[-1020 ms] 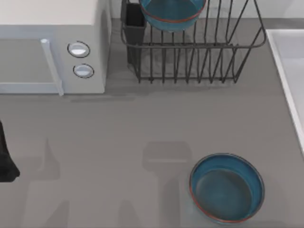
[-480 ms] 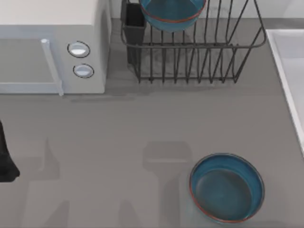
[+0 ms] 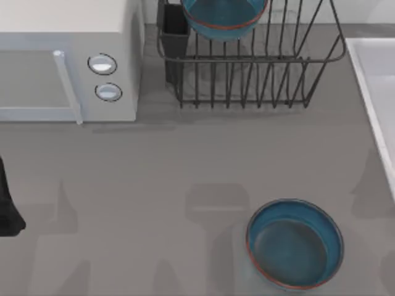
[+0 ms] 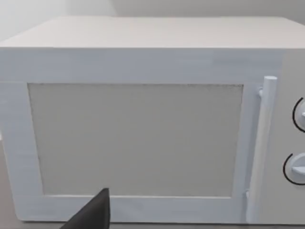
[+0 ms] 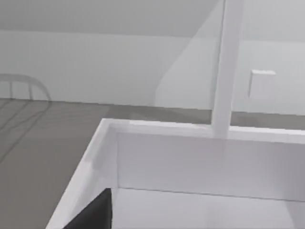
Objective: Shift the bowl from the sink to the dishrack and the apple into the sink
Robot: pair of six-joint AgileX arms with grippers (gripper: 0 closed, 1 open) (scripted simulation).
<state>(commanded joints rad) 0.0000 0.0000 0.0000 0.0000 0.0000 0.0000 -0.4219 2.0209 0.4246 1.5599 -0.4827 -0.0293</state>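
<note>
At the far left of the bench you have the left arm parked at the edge, in front of the white microwave; a dark tip of the left hand shows low in the left wrist view against the microwave door, and you cannot tell whether its fingers are spread or pressed together. Moving right, the bowl already sits in the dishrack, just beside the black utensil cup, so that half of your task looks done. Further right and nearer you, the wider dark blue bowl stands alone on the bench; it is not part of the job. At the right edge you see the pale rim of the sink, and the right wrist view looks over the sink's corner and inner wall, with a dark tip of the right hand low in that view, near the rim; its fingers' spread cannot be told either, and nothing visible is held. The apple is not to be found in these views, so whether it has reached the sink stays open
</note>
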